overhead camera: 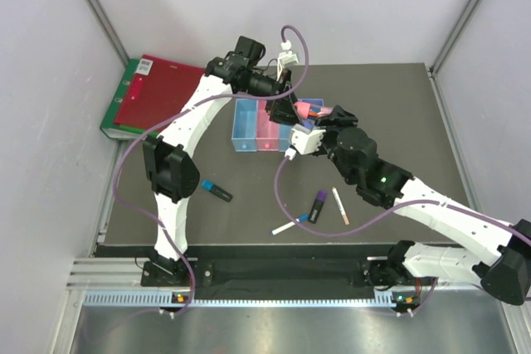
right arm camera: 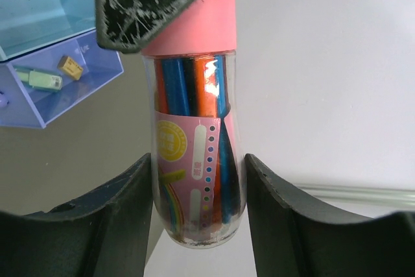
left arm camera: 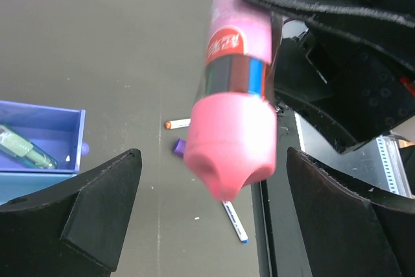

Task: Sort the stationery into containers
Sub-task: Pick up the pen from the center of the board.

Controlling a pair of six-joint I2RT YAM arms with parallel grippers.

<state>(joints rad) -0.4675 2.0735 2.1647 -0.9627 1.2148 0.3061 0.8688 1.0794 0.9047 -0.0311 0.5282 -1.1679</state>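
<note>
Left wrist view, left to right: purple-blue bin (left arm camera: 61, 124) contains the green marker (left arm camera: 23, 148). Left gripper (left arm camera: 213, 155) is wide open, its fingers flanking the pink-capped bottle (left arm camera: 230, 141) with gaps on both sides. Right gripper (right arm camera: 198, 160) clamps the bottle's clear body, above the table (left arm camera: 97, 43).

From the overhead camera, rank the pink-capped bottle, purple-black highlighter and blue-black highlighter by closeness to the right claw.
1. pink-capped bottle, gripped in the right gripper itself.
2. purple-black highlighter, on the table, toward the near edge.
3. blue-black highlighter, farther off, on the left side.
</note>
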